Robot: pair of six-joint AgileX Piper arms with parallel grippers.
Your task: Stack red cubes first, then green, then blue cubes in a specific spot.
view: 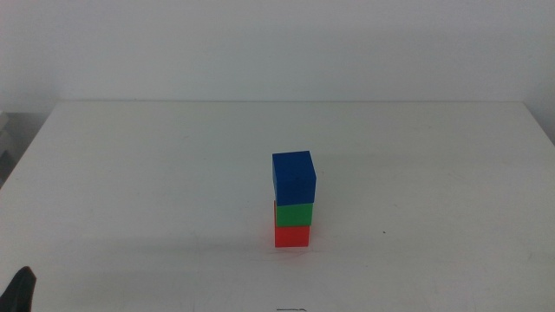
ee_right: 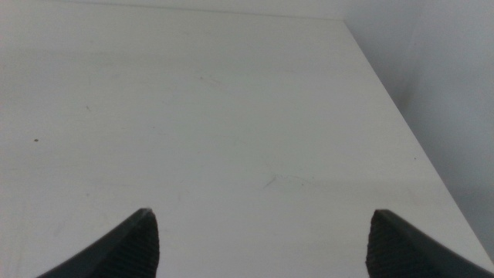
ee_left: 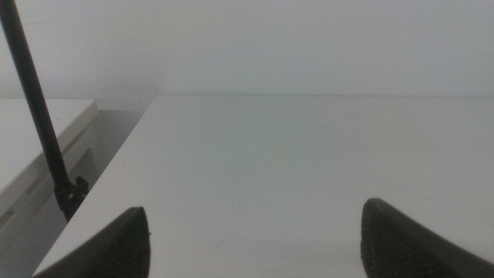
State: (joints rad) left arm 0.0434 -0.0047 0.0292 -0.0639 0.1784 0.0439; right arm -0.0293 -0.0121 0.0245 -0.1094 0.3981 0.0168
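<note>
In the middle view a three-cube tower stands on the white table [view: 130, 173], a little right of centre and toward the front. The red cube [view: 292, 236] is at the bottom, the green cube [view: 294, 214] rests on it, and the blue cube [view: 294, 178] sits on top, turned slightly askew. No gripper touches the stack. My left gripper [ee_left: 255, 239] is open over bare tabletop, and a dark tip of it [view: 22, 290] shows at the middle view's bottom-left corner. My right gripper [ee_right: 262, 247] is open too, with nothing between its jaws. Neither wrist view shows the cubes.
A thin black pole [ee_left: 38, 116] on a clamp stands off the table's left edge, beside a lower white surface [ee_left: 31, 147]. The table's right edge [ee_right: 409, 131] drops away in the right wrist view. A small dark speck [view: 385, 231] lies right of the stack.
</note>
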